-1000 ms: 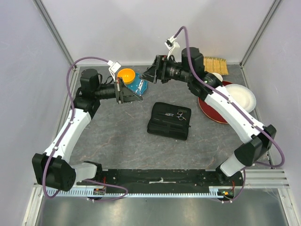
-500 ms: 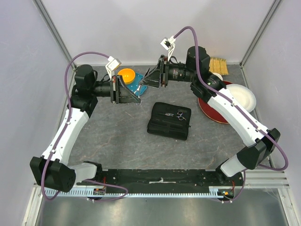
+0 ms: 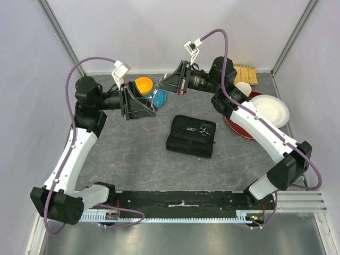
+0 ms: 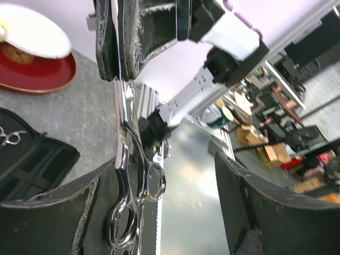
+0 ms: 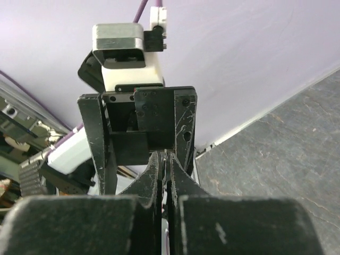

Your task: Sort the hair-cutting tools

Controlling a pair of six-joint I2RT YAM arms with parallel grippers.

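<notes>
upper centre of top view: right gripper (image 3: 162, 88) clamps scissors (image 4: 126, 133) by the blades; left gripper (image 3: 151, 103) jaws wide around the rings.

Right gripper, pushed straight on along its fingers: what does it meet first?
Likely the left gripper, facing it head-on, jaws open around the scissors the right gripper clamps. The gap between them is hard to judge.

My left arm (image 3: 74, 151) and right arm (image 3: 263, 130) are white with black joints. A thin purple cable (image 3: 89, 60) runs along each. My black left hand (image 3: 153, 106) and right hand (image 3: 163, 85) look scratched.
</notes>
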